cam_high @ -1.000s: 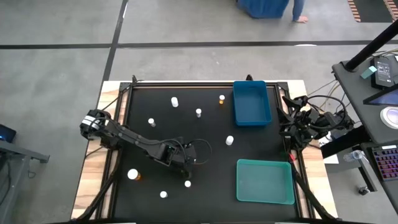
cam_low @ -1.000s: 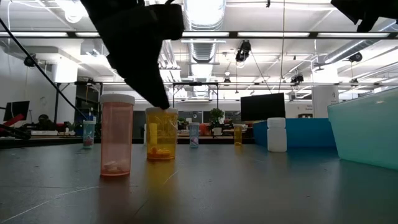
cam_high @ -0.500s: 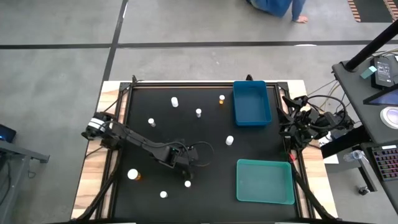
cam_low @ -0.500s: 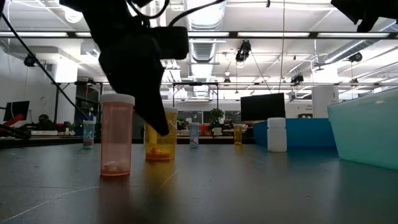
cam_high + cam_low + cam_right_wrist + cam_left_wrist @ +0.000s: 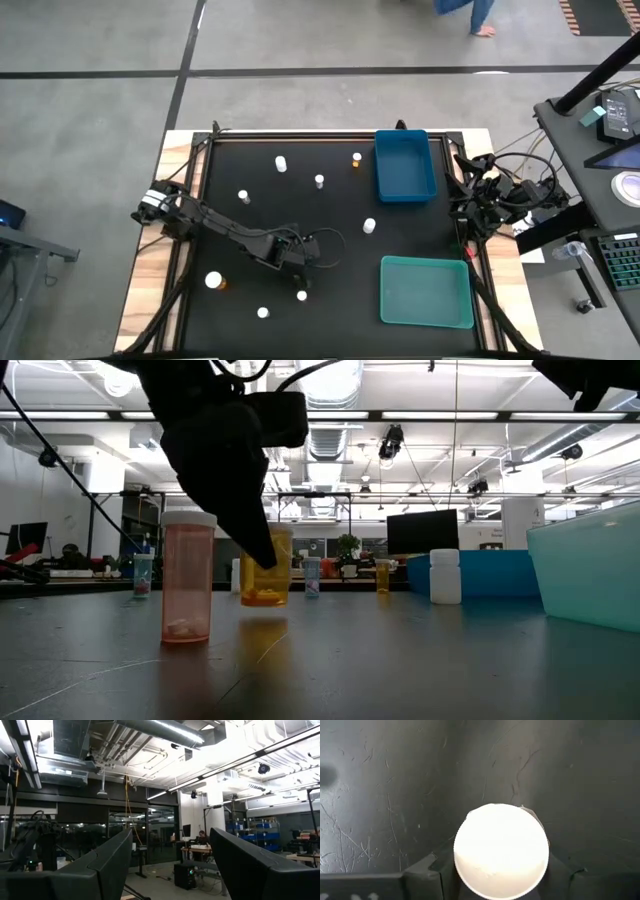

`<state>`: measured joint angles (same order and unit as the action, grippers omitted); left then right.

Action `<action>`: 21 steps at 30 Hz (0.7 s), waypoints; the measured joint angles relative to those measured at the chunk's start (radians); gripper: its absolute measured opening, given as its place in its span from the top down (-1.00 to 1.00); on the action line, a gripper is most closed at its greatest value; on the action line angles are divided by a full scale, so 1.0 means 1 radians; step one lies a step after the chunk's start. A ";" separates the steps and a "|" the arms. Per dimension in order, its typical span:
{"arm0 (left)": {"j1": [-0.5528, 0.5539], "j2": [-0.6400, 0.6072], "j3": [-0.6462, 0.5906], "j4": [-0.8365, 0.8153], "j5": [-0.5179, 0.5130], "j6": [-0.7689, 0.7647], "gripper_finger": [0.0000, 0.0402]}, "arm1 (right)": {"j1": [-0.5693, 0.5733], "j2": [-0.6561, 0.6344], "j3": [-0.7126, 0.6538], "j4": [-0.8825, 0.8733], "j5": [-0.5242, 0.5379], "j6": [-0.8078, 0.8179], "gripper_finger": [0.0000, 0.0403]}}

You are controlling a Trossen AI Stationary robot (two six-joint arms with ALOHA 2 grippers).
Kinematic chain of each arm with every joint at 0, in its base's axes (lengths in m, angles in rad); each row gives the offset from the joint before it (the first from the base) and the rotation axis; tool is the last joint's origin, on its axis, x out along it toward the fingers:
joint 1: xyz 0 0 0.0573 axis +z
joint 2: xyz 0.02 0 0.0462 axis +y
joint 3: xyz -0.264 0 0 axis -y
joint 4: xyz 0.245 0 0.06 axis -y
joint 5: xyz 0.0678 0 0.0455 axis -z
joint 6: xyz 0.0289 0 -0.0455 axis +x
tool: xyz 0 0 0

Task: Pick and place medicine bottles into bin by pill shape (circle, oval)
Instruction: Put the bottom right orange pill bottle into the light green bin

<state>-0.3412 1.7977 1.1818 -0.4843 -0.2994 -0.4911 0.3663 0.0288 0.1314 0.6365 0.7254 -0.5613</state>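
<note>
Clamped on either side of a small amber-yellow bottle with a round white cap (image 5: 264,572), the left gripper's (image 5: 296,258) jaws hold it just clear of the black tabletop (image 5: 330,210), slightly toward seven o'clock from the table's middle in the high view. From above, the arm's dark body covers this bottle entirely. Round about it stand other white-capped bottles: one at six o'clock just beside the gripper (image 5: 301,295), another further toward seven o'clock (image 5: 262,313), a larger cap near the left edge (image 5: 214,281), three toward eleven o'clock (image 5: 281,163), and one at two o'clock (image 5: 369,226). A deep blue rectangular bin (image 5: 405,166) sits at one o'clock and a teal rectangular bin (image 5: 426,291) at four o'clock. The right gripper (image 5: 468,205) waits folded at the table's right edge, well apart from everything.

At table height, a pink translucent bottle (image 5: 188,576) stands just at nine o'clock of the lifted one; the left arm's dark bulk hides the held bottle's cap. A white bottle (image 5: 445,576) stands before the blue bin, and the teal bin is cut off at the right edge.

Looking from the left wrist, the held cap (image 5: 501,851) glows overexposed between the dark fingers (image 5: 422,875), its body hidden beneath.

From the right wrist, its two dark fingers (image 5: 100,865) stand wide apart with only the room between.
</note>
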 joint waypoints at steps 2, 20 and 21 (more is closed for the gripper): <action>0.000 0.000 0.014 -0.009 0.000 0.000 0.13 | 0.000 0.000 0.000 -0.001 0.000 0.000 -0.28; 0.021 0.000 0.329 -0.057 -0.009 0.094 0.13 | 0.000 0.000 0.000 -0.001 0.000 0.004 -0.28; 0.025 0.000 0.347 -0.055 -0.013 0.112 0.13 | 0.000 0.000 0.000 -0.001 0.000 0.004 -0.28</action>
<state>-0.3163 1.7973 1.5292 -0.5393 -0.3121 -0.3793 0.3663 0.0288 0.1314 0.6353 0.7257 -0.5570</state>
